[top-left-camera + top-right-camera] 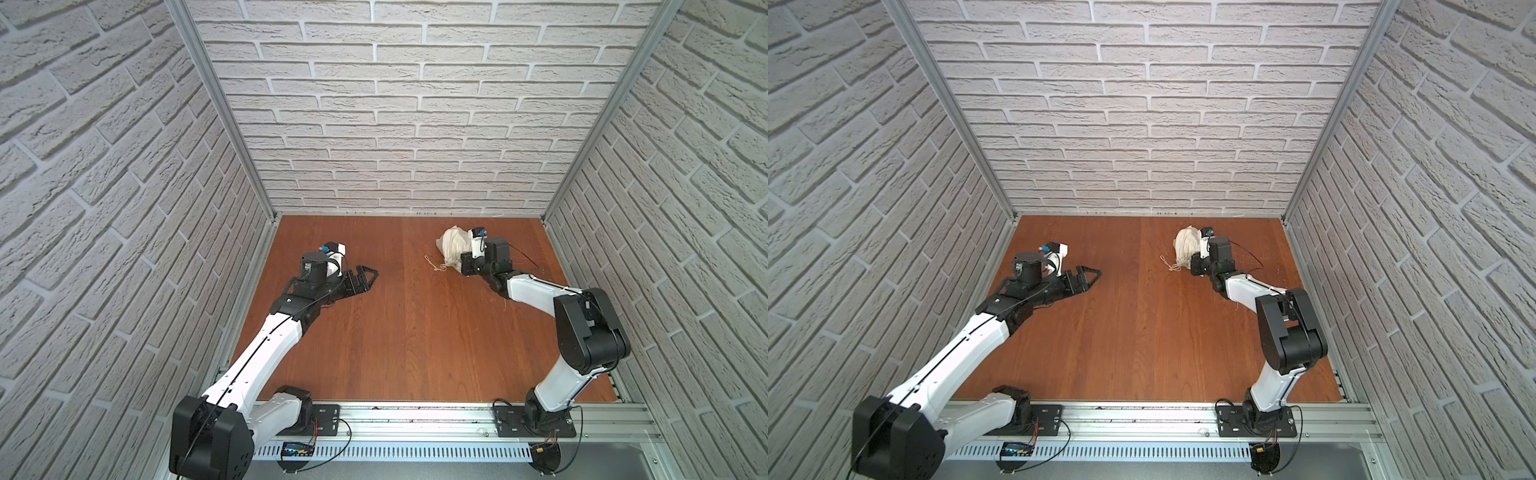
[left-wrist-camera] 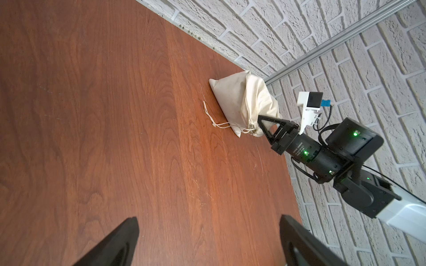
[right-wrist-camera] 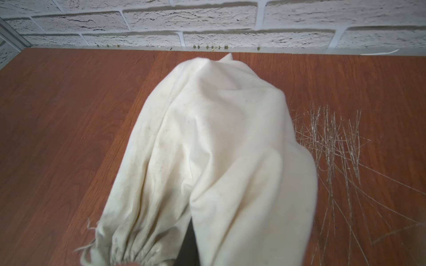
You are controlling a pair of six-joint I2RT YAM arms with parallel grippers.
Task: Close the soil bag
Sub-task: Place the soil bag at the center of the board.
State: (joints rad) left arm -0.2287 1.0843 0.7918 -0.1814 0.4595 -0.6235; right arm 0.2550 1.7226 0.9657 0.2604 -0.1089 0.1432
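Note:
The soil bag (image 1: 451,245) (image 1: 1185,245), a cream cloth sack, lies at the back right of the wooden table (image 1: 415,332). Its gathered hem faces the front, and its thin cord (image 2: 215,122) trails onto the wood and ends in a knot. In the left wrist view my right gripper (image 2: 260,119) is shut, its tip buried in the cloth just above the hem. The right wrist view shows the soil bag (image 3: 219,138) draped round one dark finger (image 3: 189,241). My left gripper (image 1: 368,277) (image 2: 208,218) stands open over bare wood, far to the left of the bag.
Dry straw stalks (image 3: 334,142) lie scattered on the wood just right of the bag. The brick back wall (image 1: 395,166) stands close behind it, with small green specks (image 3: 207,47) along its foot. The right side wall (image 1: 665,208) is near my right arm.

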